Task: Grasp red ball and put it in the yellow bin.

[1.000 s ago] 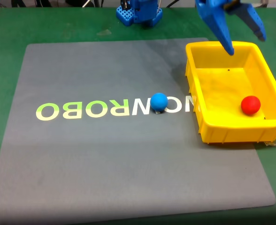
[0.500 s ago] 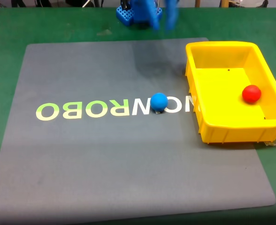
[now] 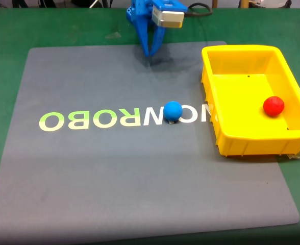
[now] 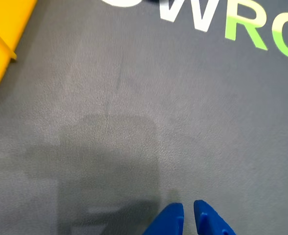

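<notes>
A: Since the red ball (image 3: 273, 106) lies inside the yellow bin (image 3: 211, 104), on its floor close to the right wall in the fixed view, I judge that the placing step is done. Do you agree?

B: Yes, I think so. The ball touches no finger, and the gripper (image 3: 150, 52) is well apart from the bin, low over the far part of the grey mat (image 3: 89, 168), near the arm's base.

A: And the fingers, how do they stand?

B: In the wrist view the two blue tips (image 4: 171, 218) are almost together, with only a thin gap between them and nothing in it. So the gripper is closed and empty.

A: What does the next move call for, then?

B: Little, in my opinion. If the task wants only this one ball, the arm needs just to rest where it is. It should not touch the blue ball (image 3: 173, 111), which sits on the white letters of the mat, just beside the bin's left wall but outside it.

A: Is anything else in the bin?

B: No, I see only the red ball there. The rest of its floor is bare yellow.
</notes>
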Action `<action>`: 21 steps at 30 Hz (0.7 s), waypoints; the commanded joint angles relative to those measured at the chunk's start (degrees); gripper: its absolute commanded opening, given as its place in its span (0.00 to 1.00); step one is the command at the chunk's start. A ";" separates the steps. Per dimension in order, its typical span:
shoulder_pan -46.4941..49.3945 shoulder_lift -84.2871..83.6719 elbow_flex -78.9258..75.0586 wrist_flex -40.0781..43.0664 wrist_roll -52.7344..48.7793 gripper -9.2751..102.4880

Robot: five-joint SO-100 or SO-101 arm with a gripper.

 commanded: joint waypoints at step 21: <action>4.04 11.51 5.98 10.99 -0.53 0.08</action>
